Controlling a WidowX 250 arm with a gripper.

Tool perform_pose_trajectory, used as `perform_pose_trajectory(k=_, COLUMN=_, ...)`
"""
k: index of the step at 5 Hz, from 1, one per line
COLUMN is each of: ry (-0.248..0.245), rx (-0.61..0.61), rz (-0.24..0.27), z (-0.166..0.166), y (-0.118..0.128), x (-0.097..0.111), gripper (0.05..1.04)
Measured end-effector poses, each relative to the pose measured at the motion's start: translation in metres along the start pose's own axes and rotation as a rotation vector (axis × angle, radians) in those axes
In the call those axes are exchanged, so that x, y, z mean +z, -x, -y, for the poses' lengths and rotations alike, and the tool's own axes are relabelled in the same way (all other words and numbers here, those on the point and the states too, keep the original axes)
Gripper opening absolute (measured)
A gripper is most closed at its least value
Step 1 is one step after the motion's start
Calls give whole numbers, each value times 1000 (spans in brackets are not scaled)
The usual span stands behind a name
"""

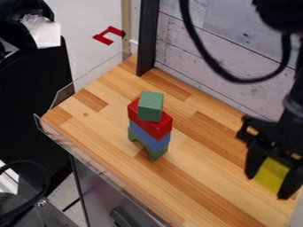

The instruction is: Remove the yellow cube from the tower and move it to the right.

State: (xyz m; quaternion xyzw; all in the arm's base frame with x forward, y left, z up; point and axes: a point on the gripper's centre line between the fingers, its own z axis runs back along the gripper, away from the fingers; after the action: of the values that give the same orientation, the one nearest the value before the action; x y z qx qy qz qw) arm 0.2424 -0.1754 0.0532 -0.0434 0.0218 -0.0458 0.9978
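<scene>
Yellow cube (271,174) partly hidden between fingers (290,184); arm (294,106) cut off, right edge.

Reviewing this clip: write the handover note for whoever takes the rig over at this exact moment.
Pincer: closed on the yellow cube, at the right of the view.
Tower, left of it: green cube on top, then red block, blue block, green arch at the base; standing.
Done: yellow cube is off the tower, to its right.
Left: release it and back off. It's held above the table; probably lower gently first.
</scene>
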Motion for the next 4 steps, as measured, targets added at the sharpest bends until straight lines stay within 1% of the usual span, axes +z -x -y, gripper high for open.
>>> perform_pose_trajectory(k=1, ry=11, rx=41, rz=-19, z=-7, y=3, x=-21, gripper=585)
perform_pose_trajectory(k=2, ry=36, rx=88, rz=-44, z=-18, y=5, x=-41, gripper=584)
perform_pose_trajectory(k=3, ry=50, rx=138, rz=-73, z=-25, y=6, x=-55, gripper=584)
perform_pose_trajectory(k=4, ry=60, rx=195, rz=-84, z=-36, y=12, x=-63, gripper=584)
